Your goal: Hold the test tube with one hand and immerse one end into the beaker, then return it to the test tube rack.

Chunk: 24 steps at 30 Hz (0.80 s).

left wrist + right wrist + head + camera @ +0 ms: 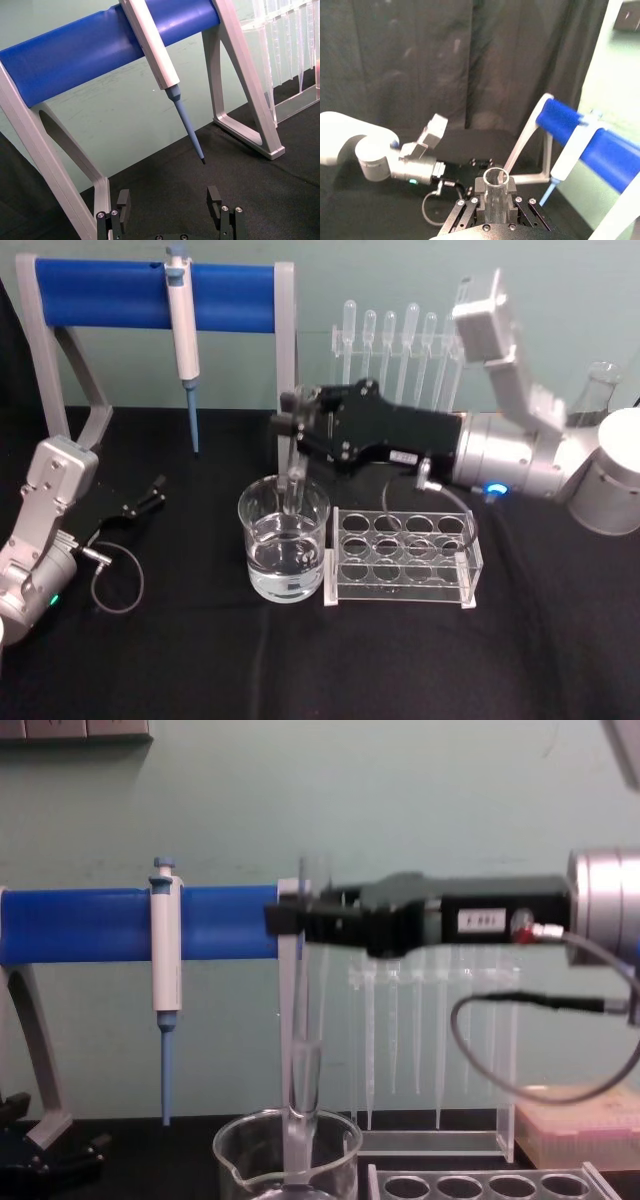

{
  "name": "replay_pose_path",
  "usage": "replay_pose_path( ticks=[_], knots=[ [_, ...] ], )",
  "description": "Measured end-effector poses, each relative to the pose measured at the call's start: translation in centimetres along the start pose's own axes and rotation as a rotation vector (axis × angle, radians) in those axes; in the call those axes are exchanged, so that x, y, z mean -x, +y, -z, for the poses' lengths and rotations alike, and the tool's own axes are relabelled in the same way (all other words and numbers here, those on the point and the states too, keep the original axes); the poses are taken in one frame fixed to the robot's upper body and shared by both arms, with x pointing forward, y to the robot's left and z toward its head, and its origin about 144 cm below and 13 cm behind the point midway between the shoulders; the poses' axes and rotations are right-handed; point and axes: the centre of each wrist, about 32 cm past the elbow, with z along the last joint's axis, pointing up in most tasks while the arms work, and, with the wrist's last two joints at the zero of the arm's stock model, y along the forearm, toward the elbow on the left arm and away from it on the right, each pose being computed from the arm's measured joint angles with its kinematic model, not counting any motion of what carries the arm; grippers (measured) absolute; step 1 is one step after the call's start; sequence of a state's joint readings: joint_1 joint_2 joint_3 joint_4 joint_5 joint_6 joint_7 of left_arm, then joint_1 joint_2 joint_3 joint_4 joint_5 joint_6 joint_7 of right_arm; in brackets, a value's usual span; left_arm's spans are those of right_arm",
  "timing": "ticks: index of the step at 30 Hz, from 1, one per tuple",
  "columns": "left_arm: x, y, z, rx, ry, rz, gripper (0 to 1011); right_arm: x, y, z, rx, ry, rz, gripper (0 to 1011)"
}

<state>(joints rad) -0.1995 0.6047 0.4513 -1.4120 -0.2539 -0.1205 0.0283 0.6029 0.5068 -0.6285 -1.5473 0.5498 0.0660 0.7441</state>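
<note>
My right gripper (292, 432) reaches in from the right and is shut on the test tube (294, 478), a clear glass tube held upright by its upper part. In the chest view the test tube (304, 1050) hangs straight down from the right gripper (300, 918), and its rounded lower end sits below the rim of the beaker (340, 1145). The beaker (262, 540) is a wide glass cylinder about half full of clear liquid. The right wrist view shows the tube's flared rim (496, 176) between the fingers. My left gripper (169, 200) rests open at the far left (148, 496).
A clear rack (402, 558) with round holes stands just right of the beaker. Behind it is a row of plastic pipettes (400, 345). A white pipettor (182, 325) with a blue tip hangs from the blue-bar stand (100, 295) at the back left. A glass flask (598, 390) stands at the back right.
</note>
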Motion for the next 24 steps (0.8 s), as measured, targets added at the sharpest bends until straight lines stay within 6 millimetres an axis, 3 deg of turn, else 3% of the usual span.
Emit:
replay_pose_path(
  ticks=[11, 24],
  knots=[
    [0.0, 0.0, 0.0, 0.0, 0.0, 0.0, 1000, -0.6, -2.9, -2.8, -0.036, -0.022, 0.032, 238],
    [0.0, 0.0, 0.0, 0.0, 0.0, 0.0, 1000, 1.6, -8.0, -2.5, 0.008, -0.028, 0.078, 238]
  ],
)
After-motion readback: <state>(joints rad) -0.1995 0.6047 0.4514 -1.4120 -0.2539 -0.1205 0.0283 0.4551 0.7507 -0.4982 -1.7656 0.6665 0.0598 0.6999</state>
